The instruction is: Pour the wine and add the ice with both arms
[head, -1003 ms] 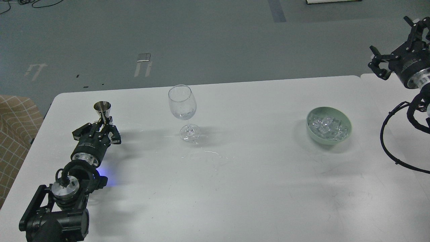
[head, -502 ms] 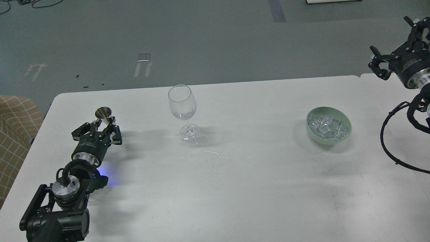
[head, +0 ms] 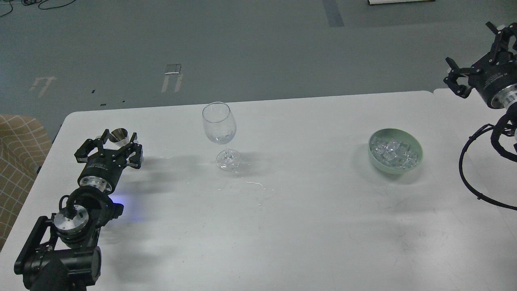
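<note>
Left pincer (head: 114, 142) open around jigger (head: 118, 136)

- No word, number or brand can be read anywhere in the head view.
- The black wrist housing of the right arm (head: 493, 76) carries a line of small white lettering, too tiny to make out.
- The grey floor beyond the white desk (head: 282, 210) shows pale painted marks (head: 173, 79); their shapes give no legible character.

One jigger (head: 118, 136), one glass (head: 219, 128), one bowl (head: 395, 167), many ice cubes (head: 394, 152).
</note>
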`<state>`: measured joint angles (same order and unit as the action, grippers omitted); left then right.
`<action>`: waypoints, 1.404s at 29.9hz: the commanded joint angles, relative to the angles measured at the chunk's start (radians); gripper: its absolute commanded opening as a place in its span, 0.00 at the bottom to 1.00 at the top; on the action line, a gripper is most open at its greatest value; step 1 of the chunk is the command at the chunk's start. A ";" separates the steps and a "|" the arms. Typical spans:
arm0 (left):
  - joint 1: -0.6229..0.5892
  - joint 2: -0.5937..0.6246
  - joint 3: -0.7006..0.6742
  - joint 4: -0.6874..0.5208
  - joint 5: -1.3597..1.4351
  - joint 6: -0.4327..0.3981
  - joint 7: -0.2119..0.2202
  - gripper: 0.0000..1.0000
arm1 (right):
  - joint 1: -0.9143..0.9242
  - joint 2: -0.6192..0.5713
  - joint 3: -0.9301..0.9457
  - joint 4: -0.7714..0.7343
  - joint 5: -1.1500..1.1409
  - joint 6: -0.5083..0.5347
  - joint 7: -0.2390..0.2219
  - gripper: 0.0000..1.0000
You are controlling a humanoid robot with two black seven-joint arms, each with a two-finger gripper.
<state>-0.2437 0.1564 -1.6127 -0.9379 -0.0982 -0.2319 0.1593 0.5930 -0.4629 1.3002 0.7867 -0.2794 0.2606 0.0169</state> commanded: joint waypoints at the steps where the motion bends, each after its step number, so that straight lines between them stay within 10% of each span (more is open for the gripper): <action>1: 0.000 0.009 -0.003 -0.036 0.000 0.002 -0.006 0.80 | -0.005 0.000 0.002 0.000 0.000 0.002 0.002 1.00; 24: -0.141 0.403 0.189 -0.305 0.253 0.083 0.053 0.92 | 0.059 -0.049 -0.004 0.080 -0.119 0.014 0.015 1.00; 31: -0.238 0.378 0.229 -0.194 0.382 0.098 0.049 0.93 | 0.111 -0.020 -0.033 0.075 -0.193 0.014 0.014 1.00; 38: -0.325 0.304 0.226 -0.148 0.367 0.417 0.036 0.98 | 0.168 0.024 -0.055 0.056 -0.193 0.012 0.011 1.00; 42: -0.318 0.233 0.220 -0.171 0.368 0.382 -0.010 0.98 | 0.176 0.052 -0.056 0.029 -0.193 0.012 0.011 1.00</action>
<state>-0.5669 0.4249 -1.3871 -1.0921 0.2689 0.1614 0.1812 0.7621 -0.4299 1.2453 0.8305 -0.4723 0.2730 0.0278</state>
